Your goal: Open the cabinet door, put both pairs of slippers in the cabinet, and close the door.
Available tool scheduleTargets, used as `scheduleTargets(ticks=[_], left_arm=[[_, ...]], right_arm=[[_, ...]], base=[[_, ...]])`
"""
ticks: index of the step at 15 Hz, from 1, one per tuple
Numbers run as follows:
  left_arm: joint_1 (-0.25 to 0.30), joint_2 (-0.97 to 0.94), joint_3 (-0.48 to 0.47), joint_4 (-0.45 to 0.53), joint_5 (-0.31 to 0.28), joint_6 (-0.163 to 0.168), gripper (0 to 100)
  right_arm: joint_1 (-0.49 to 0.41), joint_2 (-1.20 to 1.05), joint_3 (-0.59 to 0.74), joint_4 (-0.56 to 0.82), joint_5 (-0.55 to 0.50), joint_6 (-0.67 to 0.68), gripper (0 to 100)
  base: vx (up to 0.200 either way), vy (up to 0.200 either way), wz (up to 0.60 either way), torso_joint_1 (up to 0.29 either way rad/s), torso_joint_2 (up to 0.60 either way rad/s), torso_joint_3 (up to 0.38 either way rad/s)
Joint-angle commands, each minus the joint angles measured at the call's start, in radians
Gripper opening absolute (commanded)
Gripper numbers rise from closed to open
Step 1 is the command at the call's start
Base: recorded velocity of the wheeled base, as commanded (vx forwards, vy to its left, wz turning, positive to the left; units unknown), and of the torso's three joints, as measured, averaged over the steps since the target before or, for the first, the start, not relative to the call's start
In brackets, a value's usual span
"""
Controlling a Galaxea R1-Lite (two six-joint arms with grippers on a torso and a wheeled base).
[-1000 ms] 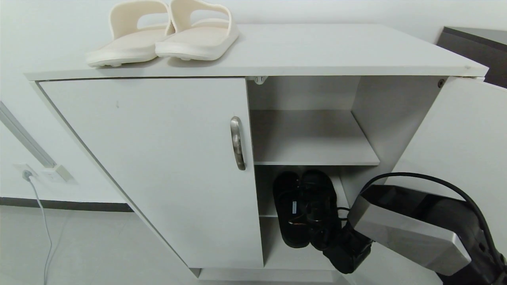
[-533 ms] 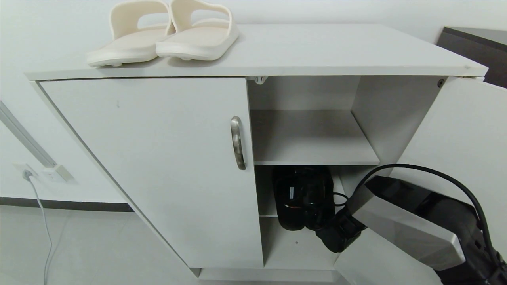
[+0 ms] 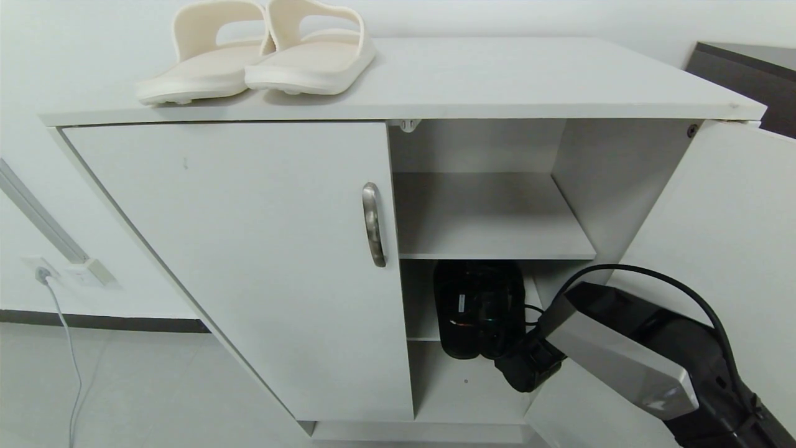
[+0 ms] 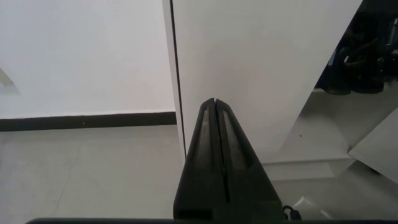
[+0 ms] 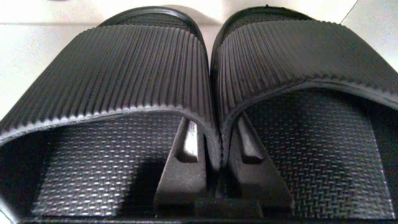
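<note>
The cabinet (image 3: pixel 497 81) was seen with its right door (image 3: pixel 734 236) swung open and its left door (image 3: pixel 249 249) shut. The black slippers (image 3: pixel 479 308) were held side by side in the right half, below the upper shelf (image 3: pixel 491 218), toes pointing into the cabinet; whether they rested on a lower shelf could not be told. The right gripper (image 5: pixel 214 165) was placed at their near ends, one finger set inside each slipper, and the jaws were pinched on the two touching inner walls. The cream slippers (image 3: pixel 258 53) were left on the cabinet top, at its far left. The left gripper (image 4: pixel 214 124) was held low before the left door, its jaws pressed together on nothing.
</note>
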Motion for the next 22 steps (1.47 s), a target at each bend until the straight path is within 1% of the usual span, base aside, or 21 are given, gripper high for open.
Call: scheduleTargets(ticks=[1, 3, 4, 6, 9, 12, 18, 21, 22], left_arm=[[0.000, 0.001, 0.000, 0.000, 0.000, 0.000, 0], [0.000, 0.001, 0.000, 0.000, 0.000, 0.000, 0], [0.000, 0.001, 0.000, 0.000, 0.000, 0.000, 0], [0.000, 0.001, 0.000, 0.000, 0.000, 0.000, 0], [0.000, 0.001, 0.000, 0.000, 0.000, 0.000, 0], [0.000, 0.001, 0.000, 0.000, 0.000, 0.000, 0], [0.000, 0.001, 0.000, 0.000, 0.000, 0.000, 0], [0.000, 0.001, 0.000, 0.000, 0.000, 0.000, 0], [0.000, 0.001, 0.000, 0.000, 0.000, 0.000, 0]], right_arm=[[-0.002, 0.022, -0.011, 0.000, 0.000, 0.001, 0], [-0.002, 0.023, -0.011, 0.000, 0.000, 0.001, 0], [-0.002, 0.023, -0.011, 0.000, 0.000, 0.001, 100], [-0.002, 0.017, 0.003, -0.003, 0.000, 0.001, 100], [0.004, -0.029, 0.074, -0.009, 0.000, 0.001, 100], [0.013, -0.090, 0.163, -0.049, -0.001, 0.001, 100], [0.096, -0.253, 0.485, -0.198, -0.029, 0.001, 100], [0.119, -0.310, 0.591, -0.235, -0.035, 0.006, 100], [0.135, -0.343, 0.661, -0.261, -0.035, 0.007, 100]], base=[[0.000, 0.000, 0.00, 0.000, 0.00, 0.000], [0.000, 0.000, 0.00, 0.000, 0.00, 0.000], [0.000, 0.000, 0.00, 0.000, 0.00, 0.000], [0.000, 0.000, 0.00, 0.000, 0.00, 0.000], [0.000, 0.000, 0.00, 0.000, 0.00, 0.000], [0.000, 0.000, 0.00, 0.000, 0.00, 0.000], [0.000, 0.000, 0.00, 0.000, 0.00, 0.000], [0.000, 0.000, 0.00, 0.000, 0.00, 0.000], [0.000, 0.000, 0.00, 0.000, 0.00, 0.000]])
